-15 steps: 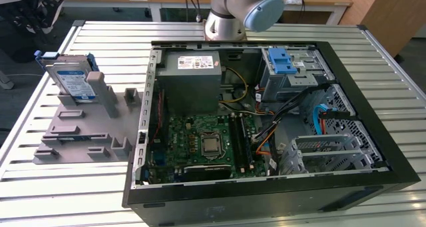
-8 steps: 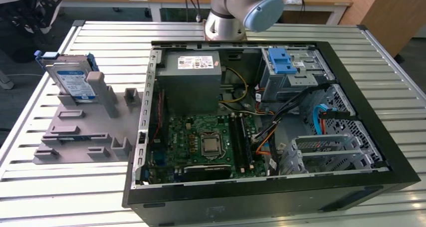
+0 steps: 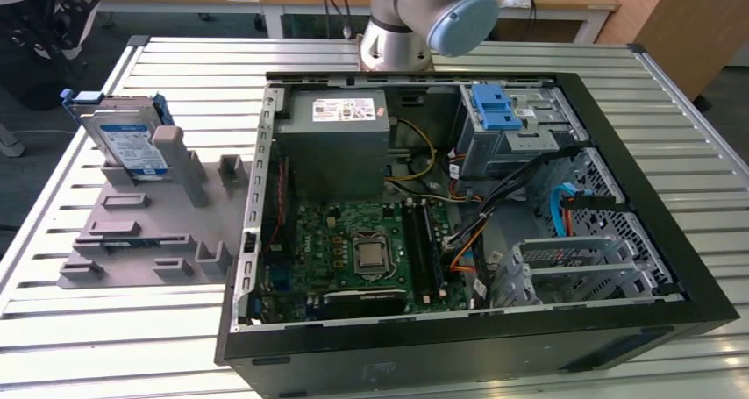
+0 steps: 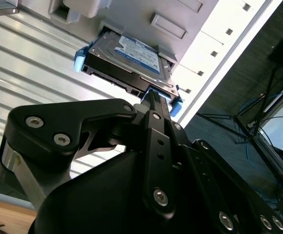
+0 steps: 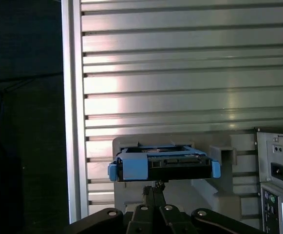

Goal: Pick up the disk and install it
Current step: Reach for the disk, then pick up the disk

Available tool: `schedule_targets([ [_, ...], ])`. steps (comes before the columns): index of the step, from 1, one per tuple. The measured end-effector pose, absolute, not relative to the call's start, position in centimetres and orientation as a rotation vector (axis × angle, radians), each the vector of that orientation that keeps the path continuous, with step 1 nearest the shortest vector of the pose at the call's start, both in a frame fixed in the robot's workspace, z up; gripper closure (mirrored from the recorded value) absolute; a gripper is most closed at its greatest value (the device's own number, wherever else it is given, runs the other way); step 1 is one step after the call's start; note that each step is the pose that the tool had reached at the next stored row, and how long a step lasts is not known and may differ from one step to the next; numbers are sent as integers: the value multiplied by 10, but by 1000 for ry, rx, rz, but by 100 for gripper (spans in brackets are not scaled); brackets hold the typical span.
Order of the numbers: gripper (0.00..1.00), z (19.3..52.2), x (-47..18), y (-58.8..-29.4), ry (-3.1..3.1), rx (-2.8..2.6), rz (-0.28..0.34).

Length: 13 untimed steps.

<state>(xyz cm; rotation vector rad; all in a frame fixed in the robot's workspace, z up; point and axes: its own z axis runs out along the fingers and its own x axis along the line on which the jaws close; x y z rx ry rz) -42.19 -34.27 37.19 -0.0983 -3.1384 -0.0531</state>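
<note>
The disk (image 3: 126,143) stands on edge in a slot at the far end of a grey holder (image 3: 140,232). The holder lies on the slatted metal bench (image 3: 117,338) at the exterior view's left, beside the open computer case (image 3: 468,351). The disk's blue-and-white label faces outward and blue rails run along its edges.

In both wrist views the disk (image 4: 126,58) (image 5: 163,165) lies straight ahead of the gripper (image 4: 153,97) (image 5: 154,187), just past its tips in the line of sight. The connector edge and the blue rail ends are turned toward the cameras. The gripper's fingers look closed together with nothing between them. They are not around the disk, which sits untouched in its holder.

In the exterior view the arm (image 3: 427,13) rises from its base behind the case. Inside the case are a grey power supply box (image 3: 333,145) with a white sticker, a green motherboard (image 3: 363,250) and a blue latch piece (image 3: 494,110) on the drive cage at the far corner. The first wrist view also takes in the rear of the case (image 5: 277,170), beside the holder.
</note>
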Motion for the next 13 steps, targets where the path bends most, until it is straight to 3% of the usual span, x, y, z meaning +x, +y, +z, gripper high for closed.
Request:
schedule_targets([
  [13,89,372,-425,-343,-3138,-98,-53],
])
